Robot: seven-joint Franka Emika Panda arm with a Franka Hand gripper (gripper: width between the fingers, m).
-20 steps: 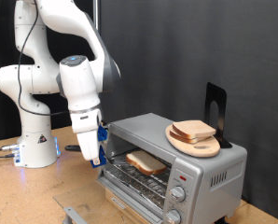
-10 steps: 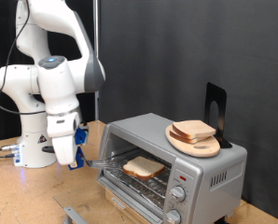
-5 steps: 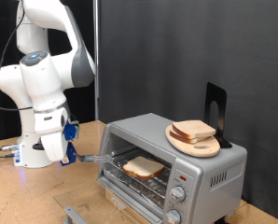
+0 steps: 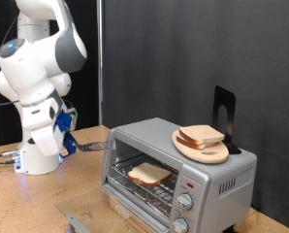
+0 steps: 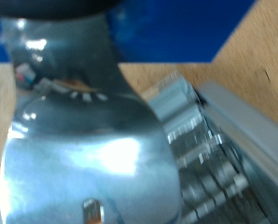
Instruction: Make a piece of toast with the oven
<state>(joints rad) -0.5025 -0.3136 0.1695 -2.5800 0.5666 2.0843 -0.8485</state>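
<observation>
one slice of toast (image 4: 148,174) now lies on the wire rack inside the oven (image 4: 179,173), and the arm has swung away from the oven mouth over the last two seconds, towards nine o'clock in the exterior view. the end effector (image 4: 73,146) hangs near the robot base (image 4: 36,157), well apart from the oven; it is clenched on a spatula, and the wrist view shows only blurred metal. loading looks done. at two o'clock from the toast, a round board (image 4: 203,146) with more bread (image 4: 200,135) sits on the oven roof, a black stand (image 4: 223,115) behind it. the worktop (image 4: 38,204) lies below.
</observation>
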